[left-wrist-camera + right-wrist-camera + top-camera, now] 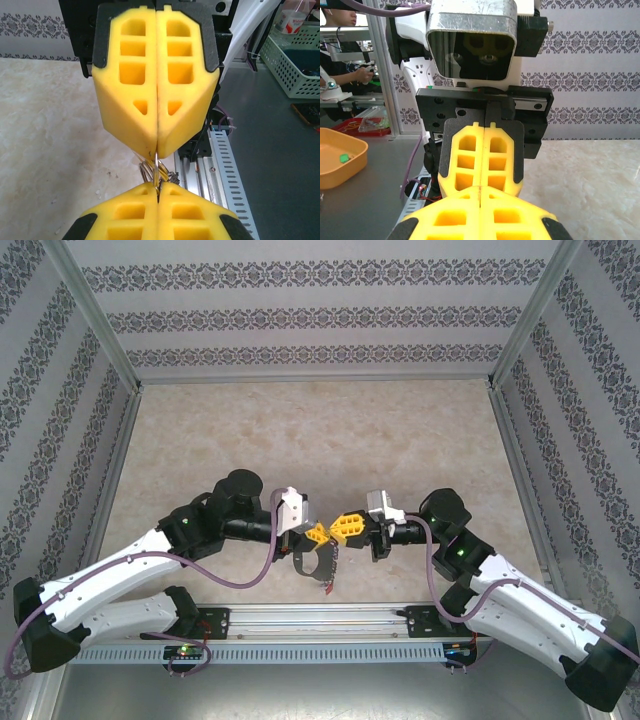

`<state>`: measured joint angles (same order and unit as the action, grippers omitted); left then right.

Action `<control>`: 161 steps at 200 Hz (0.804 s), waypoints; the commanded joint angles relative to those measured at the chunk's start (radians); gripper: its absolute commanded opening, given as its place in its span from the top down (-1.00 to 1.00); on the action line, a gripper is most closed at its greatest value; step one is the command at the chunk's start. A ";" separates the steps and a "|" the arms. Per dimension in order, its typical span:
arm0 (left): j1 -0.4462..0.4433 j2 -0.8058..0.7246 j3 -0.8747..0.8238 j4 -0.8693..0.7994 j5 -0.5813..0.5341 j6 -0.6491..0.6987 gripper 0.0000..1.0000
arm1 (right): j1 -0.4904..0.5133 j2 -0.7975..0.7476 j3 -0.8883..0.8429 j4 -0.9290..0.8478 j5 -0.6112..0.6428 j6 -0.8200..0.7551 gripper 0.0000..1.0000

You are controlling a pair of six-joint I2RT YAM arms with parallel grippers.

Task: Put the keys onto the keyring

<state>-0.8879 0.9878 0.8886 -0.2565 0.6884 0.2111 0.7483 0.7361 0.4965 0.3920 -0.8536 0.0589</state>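
Keyring (156,169) sits pinched where left gripper (158,187) and right gripper (156,152) meet tip to tip, both clenched on it.

Left gripper (318,533) and right gripper (347,527), both closed, meet tip to tip.
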 commanded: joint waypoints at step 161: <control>0.009 -0.009 0.032 -0.010 0.030 0.034 1.00 | -0.013 -0.008 0.023 -0.018 -0.029 -0.012 1.00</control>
<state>-0.8879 0.9878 0.8890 -0.2703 0.7002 0.2214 0.7479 0.7387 0.4965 0.3687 -0.8387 0.0490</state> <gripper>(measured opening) 0.046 0.063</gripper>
